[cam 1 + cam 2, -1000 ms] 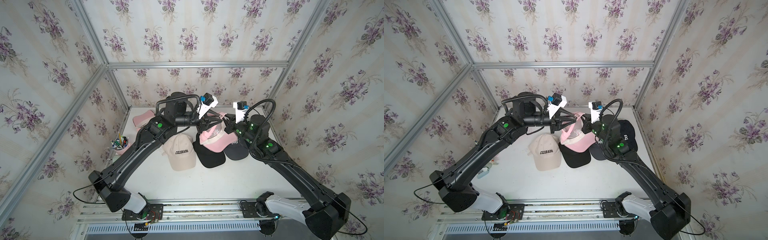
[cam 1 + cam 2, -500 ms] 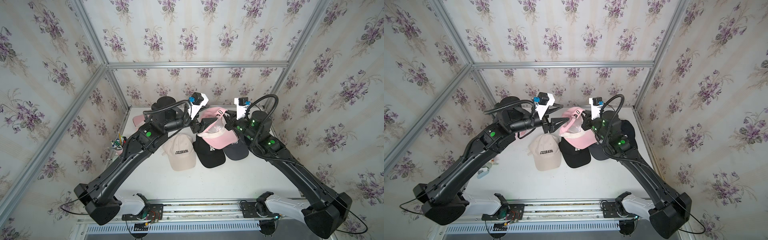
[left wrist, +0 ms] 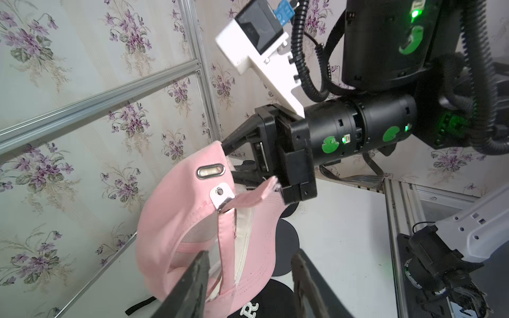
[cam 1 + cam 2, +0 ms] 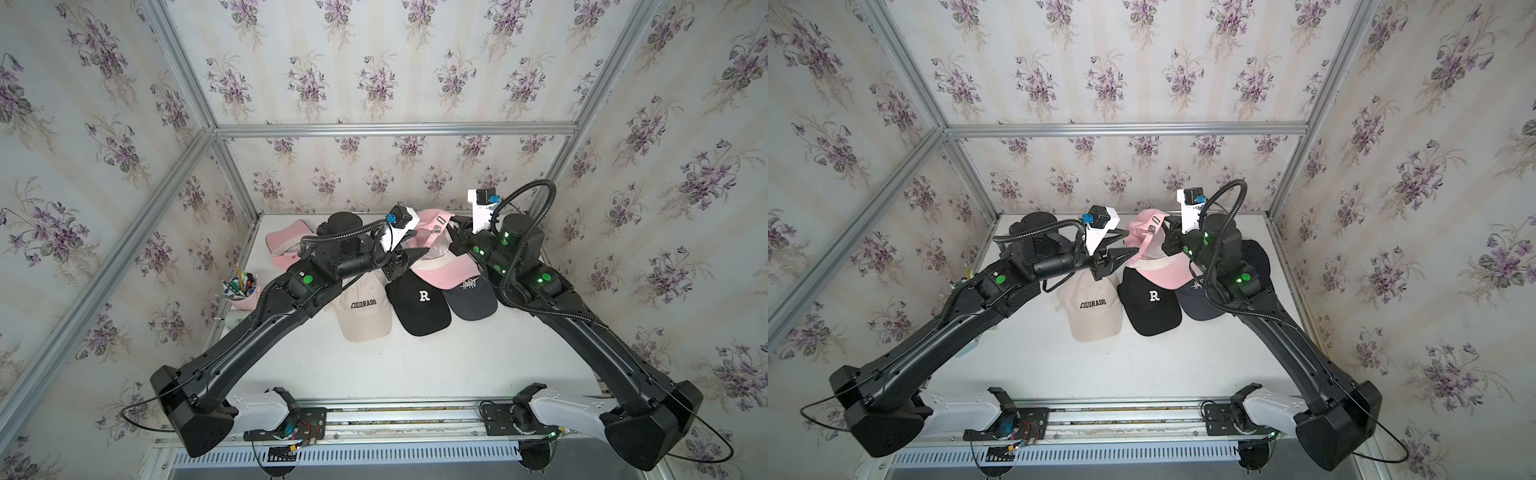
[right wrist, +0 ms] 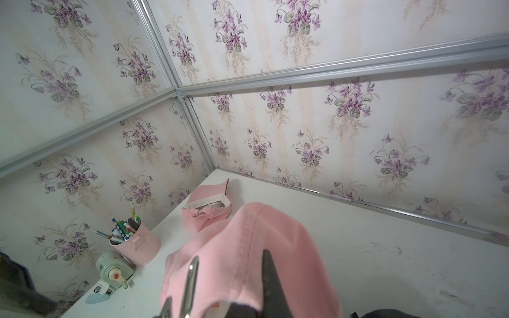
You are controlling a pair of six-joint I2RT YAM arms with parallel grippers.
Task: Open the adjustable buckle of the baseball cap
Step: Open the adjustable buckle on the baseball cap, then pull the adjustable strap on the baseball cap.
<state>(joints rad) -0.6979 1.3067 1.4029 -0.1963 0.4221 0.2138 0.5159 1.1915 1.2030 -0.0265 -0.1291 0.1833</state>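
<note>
Floral-walled white tabletop (image 4: 415,365): your left gripper (image 3: 249,253), jaws apart and empty, has backed away from the pink cap (image 3: 176,220) your right gripper (image 3: 231,161) clamps aloft above the other caps (image 4: 424,303); its buckle (image 3: 221,196) looks lifted, strap tail (image 3: 256,194) free, so probably opened.

Left arm (image 4: 257,336) and right arm (image 4: 582,332) were matte black. White base links (image 4: 257,409), green round stickers (image 4: 307,279), black corrugated cables (image 3: 297,49), white wrist camera mounts (image 3: 264,66), blue connectors (image 3: 283,11), black tapered jaws.
</note>
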